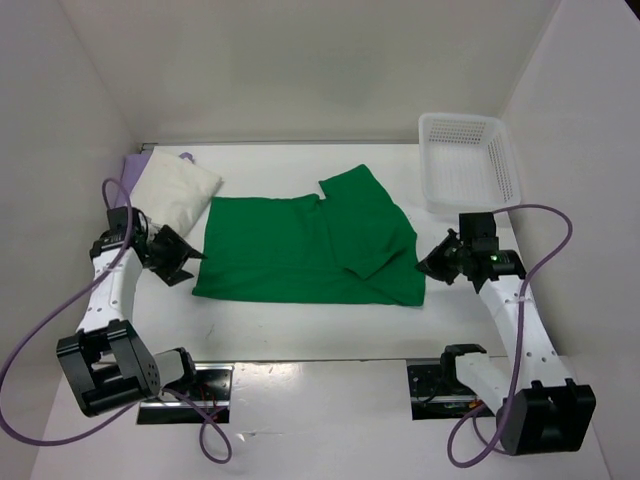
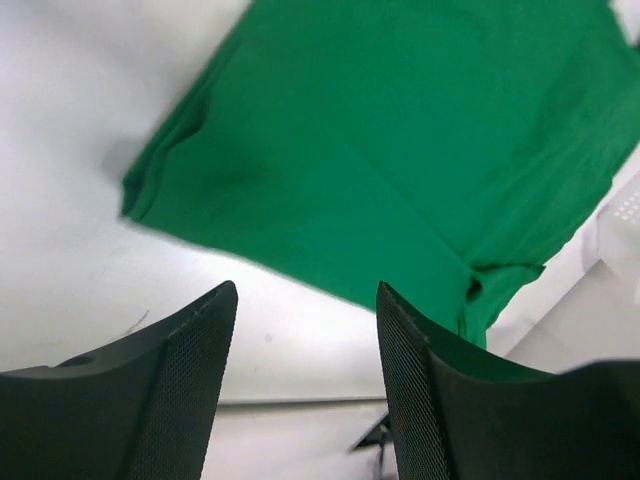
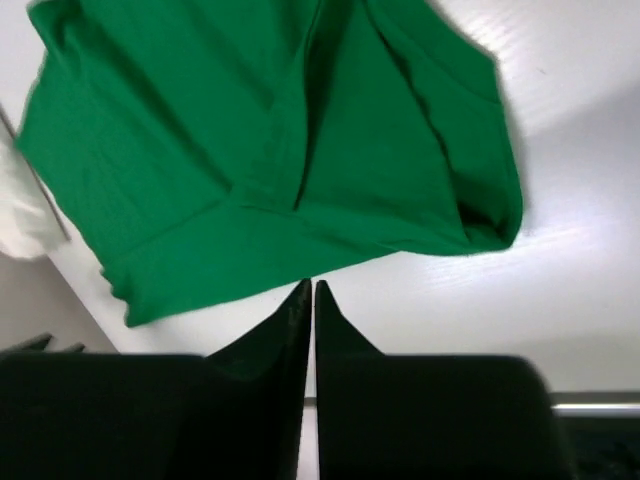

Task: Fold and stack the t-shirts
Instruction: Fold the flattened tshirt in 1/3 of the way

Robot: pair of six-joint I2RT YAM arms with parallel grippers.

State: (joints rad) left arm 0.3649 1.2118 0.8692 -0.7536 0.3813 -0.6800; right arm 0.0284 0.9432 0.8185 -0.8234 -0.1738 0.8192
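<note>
While the green shirt point(image 1: 300, 255) lies spread across the middle of the table point(image 1: 300, 335), the overhead view shows a fold only half made: its right sleeve is turned in over the body, and the left side is one flat panel. The left claw point(image 1: 188, 268) sits just beside the shirt's left edge and the right claw point(image 1: 422, 265) just beside its right edge. At the back left, the cream shirt point(image 1: 175, 190) rests folded on the purple shirt point(image 1: 135, 165), and the basket point(image 1: 465, 118) stands at the back right, well apart.

Over to the left wrist: the left claw point(image 2: 305, 290) gapes wide, with bare table between its pads and no cloth in it. The green shirt point(image 2: 400, 140) starts just beyond the tips.

Now the right wrist: the right claw point(image 3: 312, 285) is all but closed, a thin slit between the tips, gripping nothing. The green shirt point(image 3: 250, 130) lies just ahead, its hem doubled.

By the look of it, this is a regrip pause mid-fold. Next, each claw likely needs to pinch an edge, and both should lift together and bring the cloth over evenly before it goes onto the stack.
</note>
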